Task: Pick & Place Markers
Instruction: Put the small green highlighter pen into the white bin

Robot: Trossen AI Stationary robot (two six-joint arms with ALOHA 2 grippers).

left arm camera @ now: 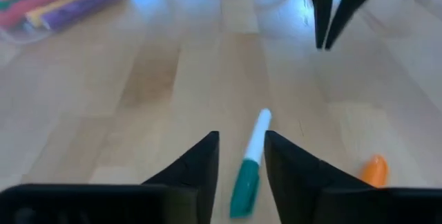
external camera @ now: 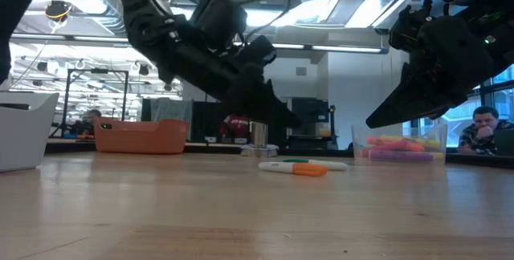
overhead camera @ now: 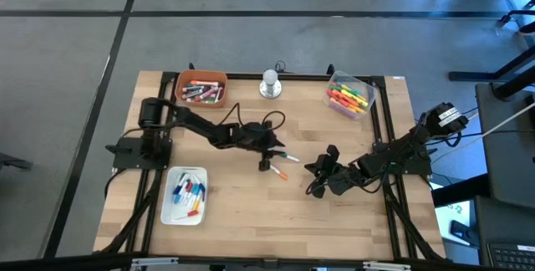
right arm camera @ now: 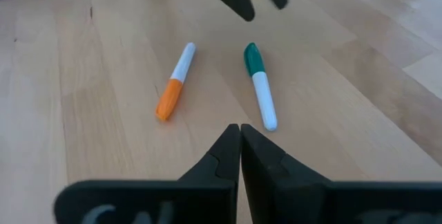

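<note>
Two markers lie loose mid-desk (overhead camera: 251,212): a green-capped marker (right arm camera: 260,84) and an orange-capped marker (right arm camera: 174,83). The left hand (left arm camera: 242,162) hovers spread over the green one; the right hand (right arm camera: 239,148), pressed together, waits nearby. Three bins hold more markers: an orange bin (overhead camera: 201,89), a clear bin (overhead camera: 349,95) and a white tray (overhead camera: 185,196).

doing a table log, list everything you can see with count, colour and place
green marker: 1, green cap, white body, mid table, lying flat between the left jaws
orange marker: 1, orange cap, white body, flat beside the green one, apart
orange bin: 1, far left, holds markers
clear bin: 1, far right, yellow, orange, pink markers
white tray: 1, near left, blue and red markers
silver knob: 1, far edge, centre
table: 1, light wood
people: at least 1, seated in room behind
left gripper: dark, jaws open, astride green marker
right gripper: dark, jaws shut, empty, right of the markers
</note>
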